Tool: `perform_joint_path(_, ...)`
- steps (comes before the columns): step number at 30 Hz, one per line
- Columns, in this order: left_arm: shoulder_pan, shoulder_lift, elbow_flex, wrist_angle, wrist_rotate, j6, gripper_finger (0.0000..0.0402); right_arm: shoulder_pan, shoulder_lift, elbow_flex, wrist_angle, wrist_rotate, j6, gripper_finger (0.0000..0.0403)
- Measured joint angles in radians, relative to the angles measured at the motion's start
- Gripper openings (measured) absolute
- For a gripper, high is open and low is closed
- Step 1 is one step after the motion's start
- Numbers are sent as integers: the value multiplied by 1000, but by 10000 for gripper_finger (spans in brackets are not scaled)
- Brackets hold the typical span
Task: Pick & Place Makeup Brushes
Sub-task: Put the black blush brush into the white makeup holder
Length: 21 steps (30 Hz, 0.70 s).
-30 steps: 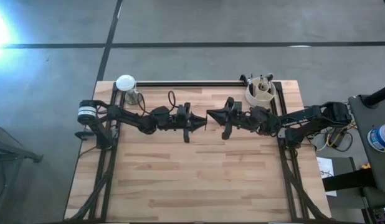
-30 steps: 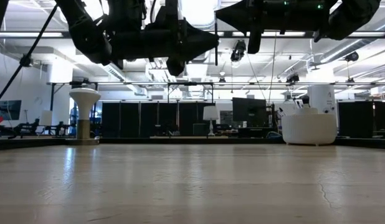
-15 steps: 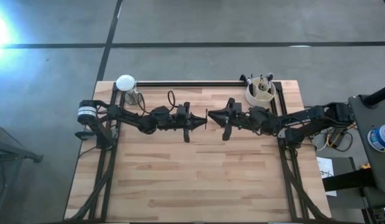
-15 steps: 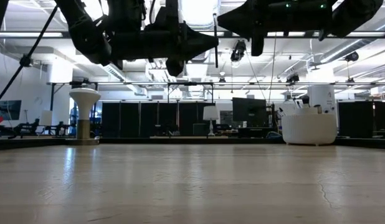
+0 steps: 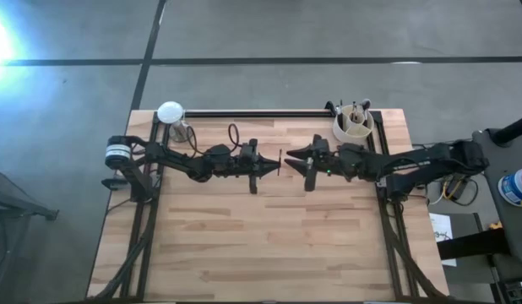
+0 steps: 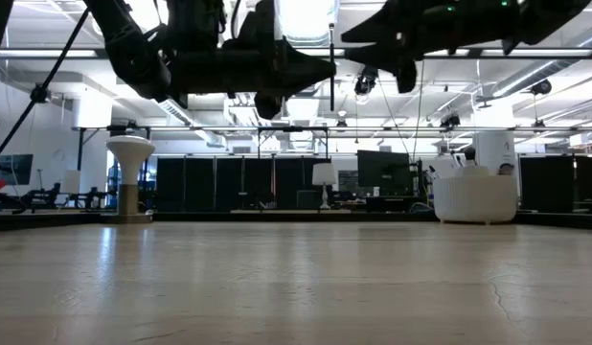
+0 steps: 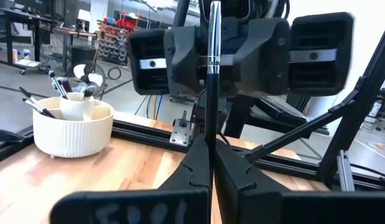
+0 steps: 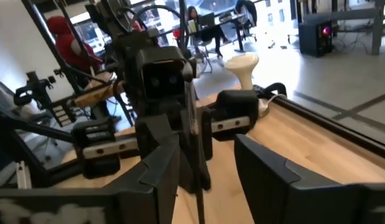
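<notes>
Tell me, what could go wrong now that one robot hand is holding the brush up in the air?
The left gripper pinches the makeup brush near its middle, high above the wooden table, so it could tilt or slip and drop. The right gripper is open but close, with the brush just beyond its fingertips; a bump might knock it loose. The white holder already holds other brushes, so the brush could snag on them if it goes in there.

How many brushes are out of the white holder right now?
1: a single brush pinched upright in the left tool, above mid-table. The rest stand in the white holder at the table's far right corner; some may be hidden inside.
</notes>
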Motion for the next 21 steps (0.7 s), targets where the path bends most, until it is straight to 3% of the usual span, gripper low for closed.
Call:
perform_joint_path(10,0,0,0,-10,6,-1,1,-7,134,154,-51,-47,-27,156)
perform_joint_path(21,0,0,-2,-10,18,8,1,-6,114,159,-63,-43,-88,46)
